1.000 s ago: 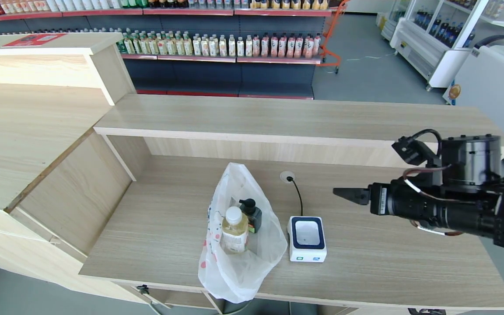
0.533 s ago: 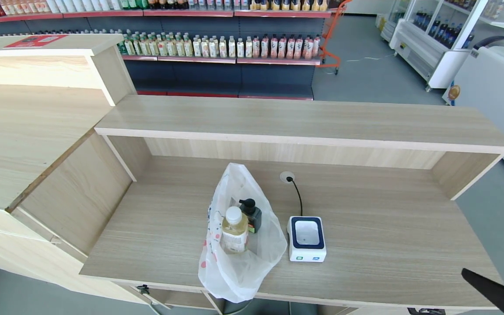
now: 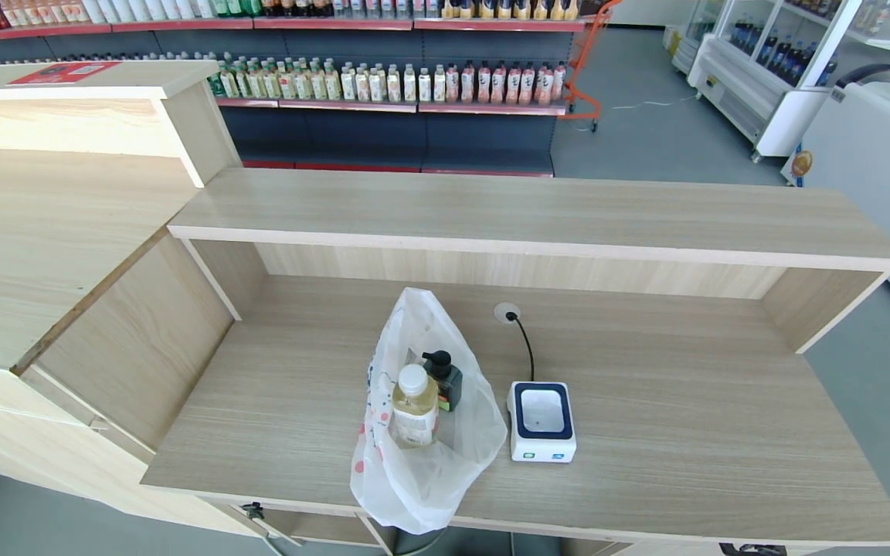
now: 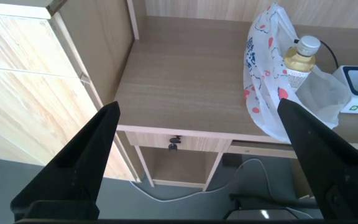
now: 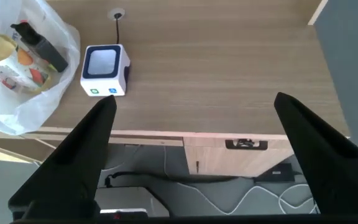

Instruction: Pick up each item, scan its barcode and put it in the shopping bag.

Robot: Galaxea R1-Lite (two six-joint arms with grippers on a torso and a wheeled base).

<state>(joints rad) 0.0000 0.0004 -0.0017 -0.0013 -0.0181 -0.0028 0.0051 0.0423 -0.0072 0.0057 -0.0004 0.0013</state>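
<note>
While both grippers hang high before the near edge of the desk (image 3: 684, 432), the shopping bag (image 3: 422, 471) sits on it holding two bottles.
Left gripper (image 4: 197, 106) and right gripper (image 5: 194, 98) each have jaws spread wide, holding nothing. A pale tea bottle (image 3: 414, 405) stands in the bag, a dark pump bottle (image 3: 445, 378) just behind it. The scanner (image 3: 541, 421) sits just right of the bag, its black cable (image 3: 526, 344) running to a far grommet. The head view takes in drink shelves (image 3: 391, 81) and chillers (image 3: 769, 69) beyond; the wrist views add drawer fronts (image 4: 17, 93) and cables (image 5: 185, 177) beneath the desk.
</note>
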